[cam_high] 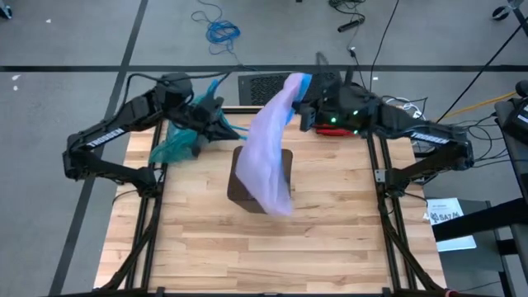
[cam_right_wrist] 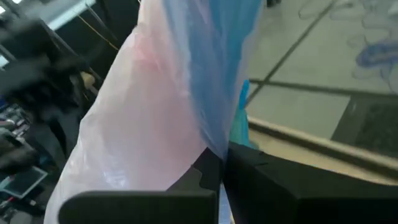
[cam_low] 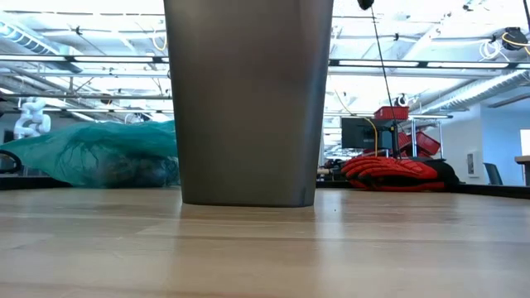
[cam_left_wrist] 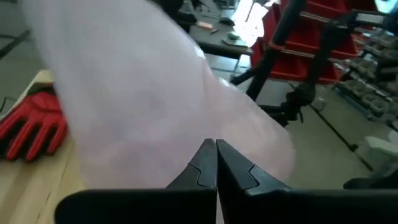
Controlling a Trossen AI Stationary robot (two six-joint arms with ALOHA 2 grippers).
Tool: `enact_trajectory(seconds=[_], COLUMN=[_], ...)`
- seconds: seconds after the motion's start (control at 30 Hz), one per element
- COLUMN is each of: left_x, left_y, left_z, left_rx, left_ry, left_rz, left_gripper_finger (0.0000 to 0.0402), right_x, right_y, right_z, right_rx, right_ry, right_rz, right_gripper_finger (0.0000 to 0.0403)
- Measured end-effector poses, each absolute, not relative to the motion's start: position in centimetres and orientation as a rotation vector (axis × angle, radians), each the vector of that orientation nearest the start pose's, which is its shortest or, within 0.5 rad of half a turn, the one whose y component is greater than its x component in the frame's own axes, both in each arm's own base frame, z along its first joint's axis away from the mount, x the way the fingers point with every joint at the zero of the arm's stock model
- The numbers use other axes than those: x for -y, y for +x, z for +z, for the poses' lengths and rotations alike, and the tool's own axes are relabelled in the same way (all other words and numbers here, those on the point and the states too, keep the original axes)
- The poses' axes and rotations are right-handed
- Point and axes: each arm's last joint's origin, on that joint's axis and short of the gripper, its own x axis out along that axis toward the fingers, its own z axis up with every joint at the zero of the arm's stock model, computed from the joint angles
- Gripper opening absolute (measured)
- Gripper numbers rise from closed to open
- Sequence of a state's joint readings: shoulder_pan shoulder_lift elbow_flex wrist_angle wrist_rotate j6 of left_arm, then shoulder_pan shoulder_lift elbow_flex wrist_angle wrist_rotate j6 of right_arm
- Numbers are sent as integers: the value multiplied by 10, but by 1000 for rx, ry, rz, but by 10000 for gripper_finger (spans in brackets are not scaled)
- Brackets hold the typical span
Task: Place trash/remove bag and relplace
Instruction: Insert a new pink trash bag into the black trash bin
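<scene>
My right gripper (cam_high: pixel 305 106) is shut on a pale pink-lilac bag (cam_high: pixel 268 157) with a blue edge, held up above the dark bin (cam_high: pixel 244 188) in the middle of the table. My left gripper (cam_high: pixel 241 130) is shut beside the pink bag's left side. The teal bag (cam_high: pixel 176 145) lies on its side at the table's far left, behind the bin in the low view (cam_low: pixel 99 153). The trash is hidden; only dark lumps show through the teal film. My left gripper (cam_left_wrist: pixel 216 144) has its shut fingertips right against the pink film (cam_left_wrist: pixel 143 93), but I cannot tell whether it touches or pinches it. My right gripper (cam_right_wrist: pixel 221 158) pinches the pink bag's bunched blue edge (cam_right_wrist: pixel 219 138) between its two fingers, coming nearly level from the table's right. The bag hangs slack from there, down and leftward over the bin.
A red-and-black glove (cam_low: pixel 389 174) lies at the table's far right, below my right arm. The bin (cam_low: pixel 248 99) stands upright on the wood. The near half of the table (cam_high: pixel 264 256) is bare wood. Cables lie on the floor beyond the far edge.
</scene>
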State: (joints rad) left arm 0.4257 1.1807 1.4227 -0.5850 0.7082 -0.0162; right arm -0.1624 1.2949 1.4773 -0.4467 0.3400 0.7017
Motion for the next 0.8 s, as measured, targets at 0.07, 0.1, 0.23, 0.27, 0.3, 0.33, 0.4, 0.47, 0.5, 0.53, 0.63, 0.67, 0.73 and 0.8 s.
enact_trajectory(seconds=[0.07,0.1,0.23,0.27,0.3,0.33,0.4,0.47,0.5,0.53,0.63,0.67,0.73,0.8], left_x=[-76,-75,-78,-79,-80,-80,-80,-81,-81,-81,-83,-84,-86,-89], left_y=[219,220,232,235,239,244,253,263,268,273,283,284,286,286], left_z=[434,434,428,425,422,419,411,399,394,388,367,361,349,340], left_rx=[-287,-287,-295,-309,-320,-333,-376,-435,-462,-488,-572,-591,-626,-642], left_ry=[-188,-183,-177,-184,-189,-196,-210,-218,-217,-210,-212,-213,-215,-211], left_rz=[-289,-292,-297,-297,-302,-306,-291,-259,-239,-222,-154,-133,-91,-56], left_gripper_finger=[0,0,0,0,0,0,0,0,0,0,0,0,0,0], right_x=[53,54,55,55,56,56,57,58,58,58,57,56,53,51], right_y=[260,258,258,259,261,263,265,269,269,270,271,271,270,269], right_z=[451,456,460,459,457,454,453,453,453,452,453,453,457,462], right_rx=[-53,-44,-54,-63,-70,-81,-78,-63,-59,-63,-47,-48,-44,-26], right_ry=[632,624,611,609,614,617,623,637,643,645,647,647,648,644], right_rz=[-564,-562,-575,-585,-594,-603,-606,-605,-605,-607,-615,-617,-609,-606], right_gripper_finger=[0,0,0,0,0,0,0,0,0,0,0,0,0,0])
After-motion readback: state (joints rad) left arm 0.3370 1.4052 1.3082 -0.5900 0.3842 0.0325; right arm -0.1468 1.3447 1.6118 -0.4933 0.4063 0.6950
